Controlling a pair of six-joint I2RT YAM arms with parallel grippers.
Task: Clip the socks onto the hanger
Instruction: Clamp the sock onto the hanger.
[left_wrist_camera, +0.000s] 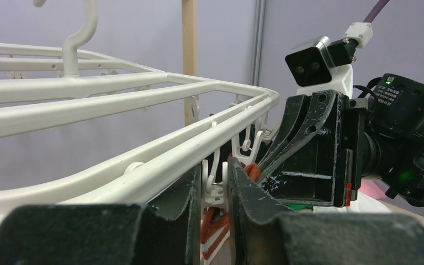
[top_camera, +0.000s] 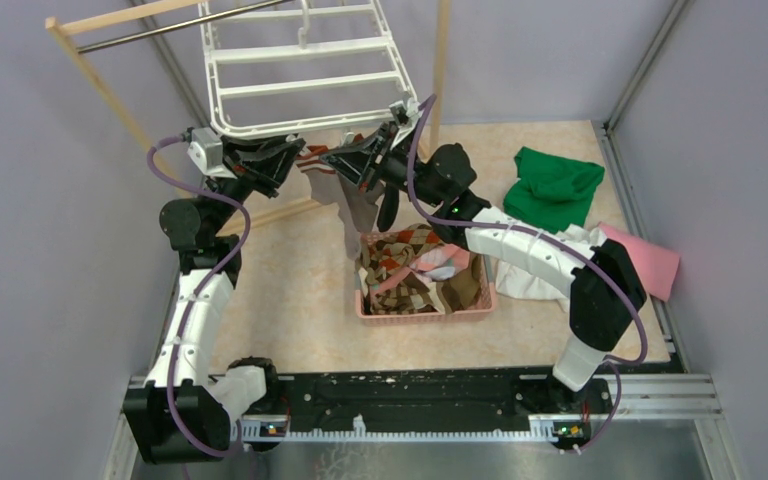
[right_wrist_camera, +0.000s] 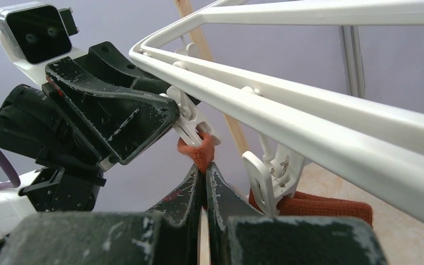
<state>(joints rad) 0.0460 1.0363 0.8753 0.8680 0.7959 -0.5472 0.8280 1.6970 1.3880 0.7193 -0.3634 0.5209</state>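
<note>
Beige tabletop [top_camera: 290, 290] lies below the hanger [right_wrist_camera: 309, 118], whose edge clip [right_wrist_camera: 186, 118] the left gripper [left_wrist_camera: 215, 176] pinches. The right gripper [right_wrist_camera: 204, 171], clamped on the sock [right_wrist_camera: 199, 150] at its cuff, should seat it deep before the clip is released.

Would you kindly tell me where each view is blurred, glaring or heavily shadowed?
Top external: sharp, evenly lit, only soft shadows; the hanger is bright, not blown out. Left wrist: the left gripper blurs close to the lens, the clip it pinches is sharper. Right wrist: the right gripper blurs low down, the sock cuff at its tips is crisp.
</note>
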